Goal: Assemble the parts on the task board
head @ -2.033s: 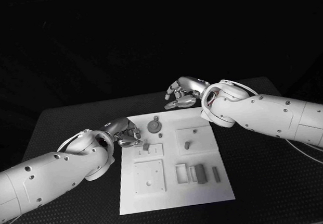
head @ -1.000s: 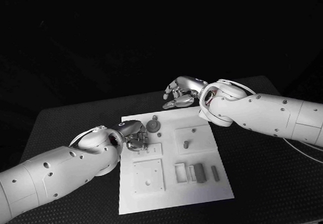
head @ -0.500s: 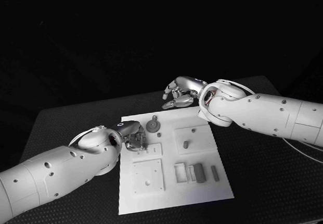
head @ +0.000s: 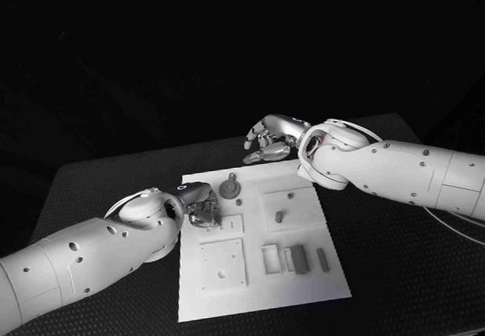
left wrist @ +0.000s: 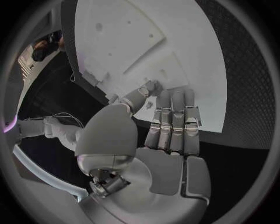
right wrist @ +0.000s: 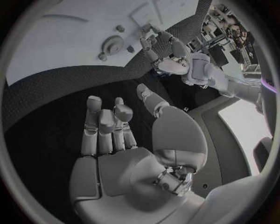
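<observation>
Risk I see: left robot hand (head: 198,205), fingers curled at the task board (head: 264,292) left edge, could nudge loose parts (head: 302,259).

**No readable writing**

No text, label, brand, number or sign can be read in any view. The task board (head: 260,245) shows plain white faces with no print that can be made out, and the white arm shells carry only small dark dots, not characters. Any marking on the small parts is too small to tell.
</observation>
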Motion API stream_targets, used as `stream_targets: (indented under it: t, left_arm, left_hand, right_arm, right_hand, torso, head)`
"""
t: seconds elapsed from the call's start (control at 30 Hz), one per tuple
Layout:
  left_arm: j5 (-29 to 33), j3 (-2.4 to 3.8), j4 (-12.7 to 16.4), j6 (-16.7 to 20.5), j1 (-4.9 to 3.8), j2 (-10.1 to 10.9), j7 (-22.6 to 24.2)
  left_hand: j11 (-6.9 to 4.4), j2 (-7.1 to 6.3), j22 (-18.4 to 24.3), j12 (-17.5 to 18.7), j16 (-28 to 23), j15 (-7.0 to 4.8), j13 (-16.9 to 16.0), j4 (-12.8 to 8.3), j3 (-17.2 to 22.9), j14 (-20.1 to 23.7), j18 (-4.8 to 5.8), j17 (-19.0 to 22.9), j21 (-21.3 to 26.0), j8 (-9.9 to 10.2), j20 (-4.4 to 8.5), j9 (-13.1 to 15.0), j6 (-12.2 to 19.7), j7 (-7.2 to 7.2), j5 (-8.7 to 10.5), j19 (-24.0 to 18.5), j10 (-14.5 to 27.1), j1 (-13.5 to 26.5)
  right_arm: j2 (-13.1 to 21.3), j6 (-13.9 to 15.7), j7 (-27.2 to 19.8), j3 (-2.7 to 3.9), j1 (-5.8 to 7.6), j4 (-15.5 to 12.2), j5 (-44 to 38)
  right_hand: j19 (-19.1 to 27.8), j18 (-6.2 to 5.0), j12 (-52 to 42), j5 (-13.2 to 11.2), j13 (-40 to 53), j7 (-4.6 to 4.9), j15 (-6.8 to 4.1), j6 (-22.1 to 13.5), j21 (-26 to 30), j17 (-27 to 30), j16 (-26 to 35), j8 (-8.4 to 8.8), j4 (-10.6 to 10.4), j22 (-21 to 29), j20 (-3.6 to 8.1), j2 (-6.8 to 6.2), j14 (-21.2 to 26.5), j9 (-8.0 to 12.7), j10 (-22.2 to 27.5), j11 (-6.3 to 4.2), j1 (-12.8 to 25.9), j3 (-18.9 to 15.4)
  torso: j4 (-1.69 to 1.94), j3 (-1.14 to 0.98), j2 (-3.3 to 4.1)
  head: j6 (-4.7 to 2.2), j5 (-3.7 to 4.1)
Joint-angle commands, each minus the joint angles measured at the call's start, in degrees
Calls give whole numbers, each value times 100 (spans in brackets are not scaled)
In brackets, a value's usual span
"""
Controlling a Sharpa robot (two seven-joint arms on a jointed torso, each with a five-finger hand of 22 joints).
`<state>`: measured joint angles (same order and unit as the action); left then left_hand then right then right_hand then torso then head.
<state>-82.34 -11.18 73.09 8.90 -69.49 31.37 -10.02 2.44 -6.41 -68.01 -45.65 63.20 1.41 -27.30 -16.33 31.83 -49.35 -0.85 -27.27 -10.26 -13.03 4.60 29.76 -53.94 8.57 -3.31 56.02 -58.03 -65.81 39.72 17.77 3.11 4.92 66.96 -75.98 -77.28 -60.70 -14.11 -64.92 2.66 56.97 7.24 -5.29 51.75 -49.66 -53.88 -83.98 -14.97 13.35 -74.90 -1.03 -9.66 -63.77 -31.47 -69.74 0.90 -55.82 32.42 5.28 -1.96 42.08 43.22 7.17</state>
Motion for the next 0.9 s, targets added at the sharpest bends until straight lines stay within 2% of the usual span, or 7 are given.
stream_targets:
  t: [0.03, 0.33, 0.5, 0.77, 0.9]
  left_arm:
    - [97, -1, 2, -333, -3, -25, -20]
    - [99, -19, -34, -544, -4, -57, -74]
    - [99, -41, -56, -513, -4, -66, -94]
    - [102, -54, -46, -360, -4, -67, -114]
    - [91, -55, -31, -105, -4, -63, -99]
  left_hand:
    - [6, 3, -10, -18, 35, -46, -6, 8, -43, -3, 49, -5, -14, 24, 3, 8, -7, 7, 14, 46, -19, 61]
    - [0, 101, -32, -53, 57, -45, -8, 8, -30, 25, 58, -2, 1, 6, 6, -5, -59, -4, 13, 33, 14, 91]
    - [-11, 134, -49, -79, 77, -47, -9, -1, -12, 36, 60, -1, 8, -19, 9, -10, -113, -20, 13, 31, 29, 90]
    - [-31, 124, -74, -119, 108, -56, -12, -7, -2, 29, 58, 1, 7, -58, 18, -14, -188, -44, 13, 50, 26, 93]
    - [-93, 59, -124, -212, 181, -91, -22, -13, 5, -25, 49, 0, -11, -180, 48, 2, -370, -122, 13, 122, -21, 70]
  right_arm:
    - [-7, -68, -42, 3, -3, -2, 2]
    - [-8, -74, -49, 3, -3, -3, 6]
    - [-7, -74, -50, 3, -3, -1, 8]
    - [-2, -75, -49, 3, -3, -4, 10]
    - [0, -72, -49, 3, -3, -5, 10]
  right_hand:
    - [12, -89, 21, 12, -7, 19, 15, -11, 15, 8, 26, 23, -34, -39, 7, 5, 18, -5, 46, 3, 61, 3]
    - [11, -89, 20, 12, -7, 19, 15, -11, 16, 8, 26, 23, -38, -39, 7, 6, 18, -5, 46, 3, 65, 2]
    - [11, -89, 20, 12, -7, 19, 15, -10, 16, 8, 26, 23, -40, -40, 7, 7, 18, -5, 46, 3, 66, 2]
    - [11, -89, 19, 12, -7, 19, 15, -9, 16, 8, 25, 24, -43, -40, 7, 8, 17, -6, 46, 3, 69, 1]
    - [11, -89, 19, 12, -7, 19, 16, -9, 16, 8, 26, 24, -43, -40, 7, 9, 17, -6, 47, 3, 69, 1]
  torso:
    - [0, -2, -1]
    - [1, 0, -1]
    - [2, 0, 0]
    - [6, 1, 0]
    - [3, 0, -1]
  head:
    - [-1, 0]
    - [6, 9]
    - [8, 15]
    - [9, 18]
    - [7, 17]
